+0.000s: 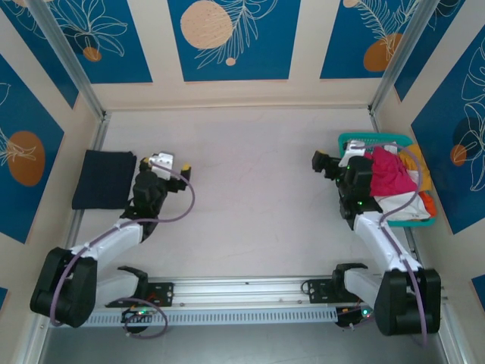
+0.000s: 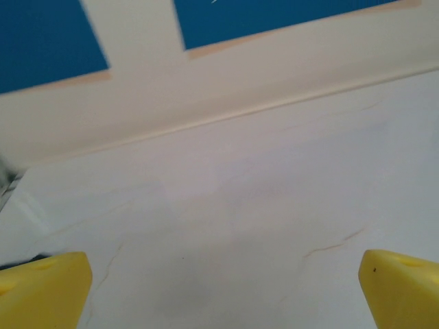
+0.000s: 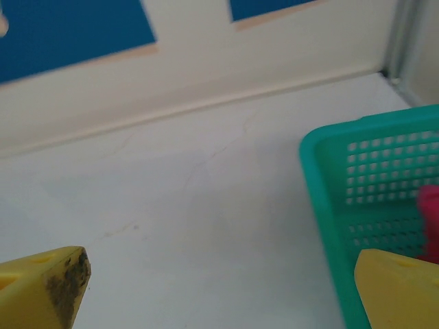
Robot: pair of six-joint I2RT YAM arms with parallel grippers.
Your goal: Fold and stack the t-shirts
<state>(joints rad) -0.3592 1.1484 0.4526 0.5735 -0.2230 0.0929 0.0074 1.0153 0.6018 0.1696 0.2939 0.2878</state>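
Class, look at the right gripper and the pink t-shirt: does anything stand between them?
Yes. The side wall of the teal basket stands between the open right gripper, which is outside the basket, and the pink t-shirt, which lies uppermost inside it. From above, nothing visible covers the shirt.

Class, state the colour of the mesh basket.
Teal; the basket shows best in the right wrist view.

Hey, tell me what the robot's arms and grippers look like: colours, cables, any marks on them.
The left arm and right arm have white links with black joints and bases, and a lavender cable loops along each. The left gripper has bright yellow wedge fingers. So does the right gripper, where one fingertip has a dark grimy patch.
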